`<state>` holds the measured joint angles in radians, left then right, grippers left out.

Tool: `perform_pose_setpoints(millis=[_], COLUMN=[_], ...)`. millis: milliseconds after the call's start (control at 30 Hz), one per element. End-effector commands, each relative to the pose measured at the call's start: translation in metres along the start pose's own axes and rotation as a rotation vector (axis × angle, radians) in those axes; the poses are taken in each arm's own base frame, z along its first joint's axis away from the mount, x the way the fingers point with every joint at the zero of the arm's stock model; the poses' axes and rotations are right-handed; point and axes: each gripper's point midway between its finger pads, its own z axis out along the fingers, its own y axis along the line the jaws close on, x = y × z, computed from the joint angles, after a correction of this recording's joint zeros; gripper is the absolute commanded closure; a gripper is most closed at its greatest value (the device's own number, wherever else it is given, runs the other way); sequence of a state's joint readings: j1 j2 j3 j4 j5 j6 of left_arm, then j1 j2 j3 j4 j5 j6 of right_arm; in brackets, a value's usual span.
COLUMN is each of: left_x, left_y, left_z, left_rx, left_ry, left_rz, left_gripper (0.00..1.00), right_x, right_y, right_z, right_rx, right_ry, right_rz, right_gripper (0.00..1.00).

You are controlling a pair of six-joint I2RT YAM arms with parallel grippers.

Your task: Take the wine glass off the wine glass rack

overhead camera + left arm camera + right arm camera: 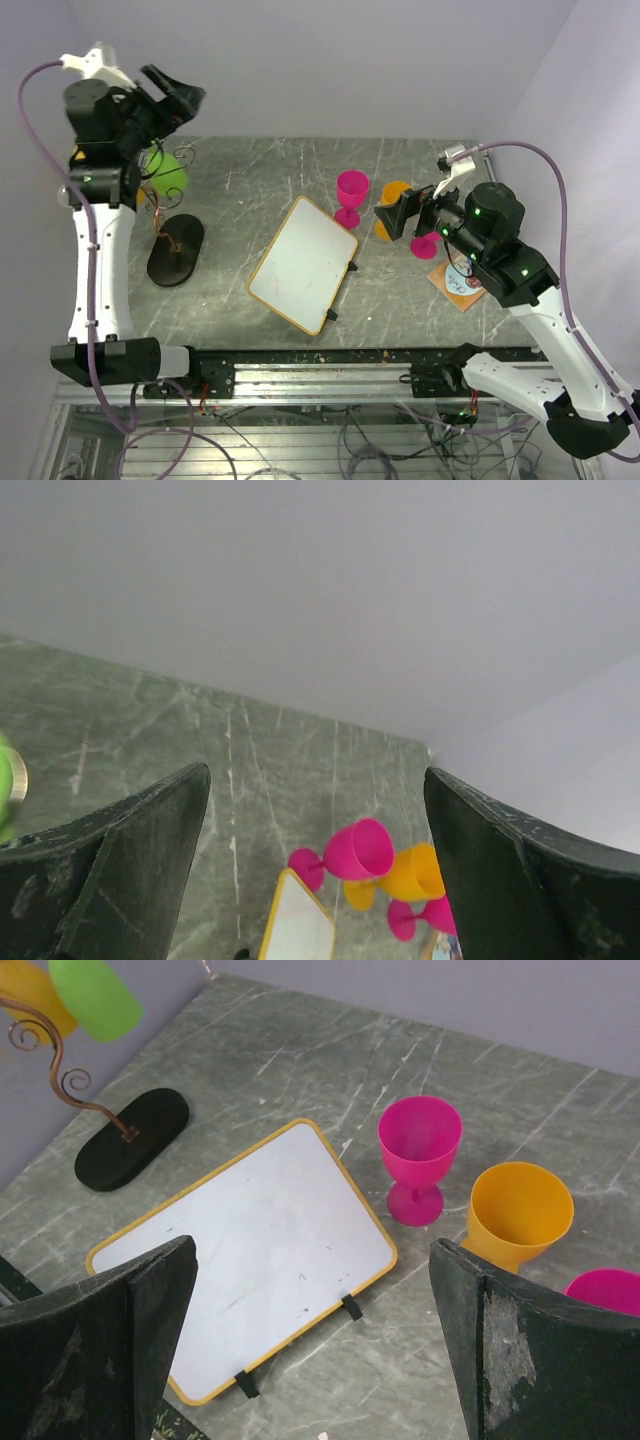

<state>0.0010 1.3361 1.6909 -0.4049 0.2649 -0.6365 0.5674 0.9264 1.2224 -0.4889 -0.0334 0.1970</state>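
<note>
The wine glass rack (160,215) is a thin wire tree on a black oval base (175,250) at the table's left. A green wine glass (165,176) hangs from one of its arms. The right wrist view shows this green glass (95,995) beside an orange glass (25,990) on the same rack, above the base (130,1140). My left gripper (185,95) is raised above and behind the rack, open and empty, with a sliver of the green glass (5,780) at its view's left edge. My right gripper (395,220) hovers open over the middle right of the table, holding nothing.
A yellow-framed whiteboard (303,263) lies mid-table. Right of it stand a pink glass (351,195), an orange glass (520,1215) and a second pink glass (425,246). A printed card (455,283) lies under the right arm. Walls close in at the back and both sides.
</note>
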Motion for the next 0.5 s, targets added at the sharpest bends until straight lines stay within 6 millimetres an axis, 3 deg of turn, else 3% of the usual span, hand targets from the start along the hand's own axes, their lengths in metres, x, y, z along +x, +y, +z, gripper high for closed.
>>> perform_pose_setpoints(millis=[0,267,467], left_x=[-0.048,-0.066,-0.062], left_y=[0.003,0.058,0.093], left_z=[-0.038,-0.088,-0.116], left_rx=[0.092,-0.001,-0.304], left_ry=[-0.075,-0.132,-0.181], left_rz=[-0.055,-0.222,-0.217], left_gripper=[0.01,0.00,0.03], right_x=[0.001,0.009,0.013], right_y=[0.001,0.023,0.028], right_z=[0.003,0.005,0.003], right_rx=[0.007,0.014,0.010], right_ry=[-0.029,-0.015,-0.017], right_rz=[-0.038,-0.130,-0.149], right_gripper=[0.00,0.00,0.00])
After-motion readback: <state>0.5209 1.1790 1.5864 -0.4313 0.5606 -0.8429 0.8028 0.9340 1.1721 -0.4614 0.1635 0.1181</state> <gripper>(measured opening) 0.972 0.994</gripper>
